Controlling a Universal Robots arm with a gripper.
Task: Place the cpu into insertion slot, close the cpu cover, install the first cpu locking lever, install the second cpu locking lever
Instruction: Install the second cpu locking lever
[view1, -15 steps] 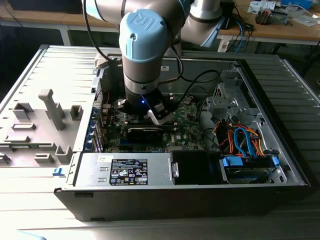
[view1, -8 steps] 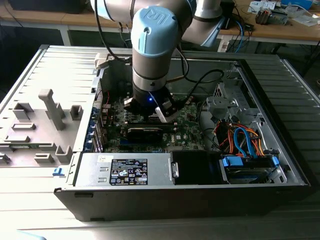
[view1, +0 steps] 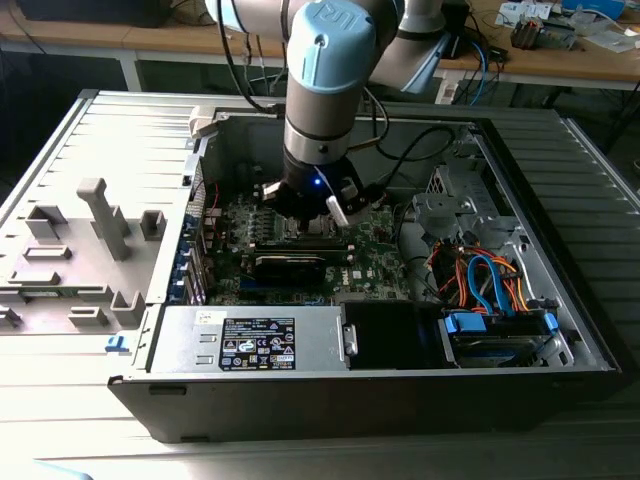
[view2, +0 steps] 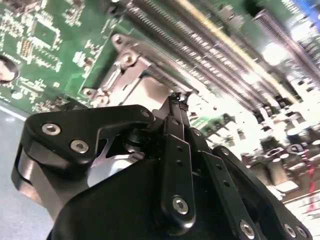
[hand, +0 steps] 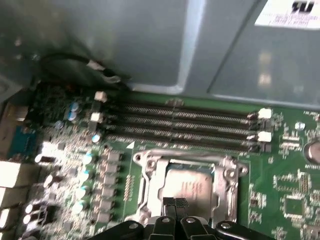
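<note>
The claw (hand: 175, 204) is seen pinched shut, nothing gripped, tips just above the cpu (hand: 189, 186) — already seated in the insertion slot (hand: 150, 177), cpu cover (hand: 227, 172) framing it — apparently for pressing.

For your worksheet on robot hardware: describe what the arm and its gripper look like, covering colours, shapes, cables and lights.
The arm is built of silver-grey tubes with rounded light-blue joint caps. Black cables hang beside it, and a small blue light glows near its wrist. The gripper is matte black, made of flat hinged links joined by silver screws, narrowing to slim fingertips.
</note>
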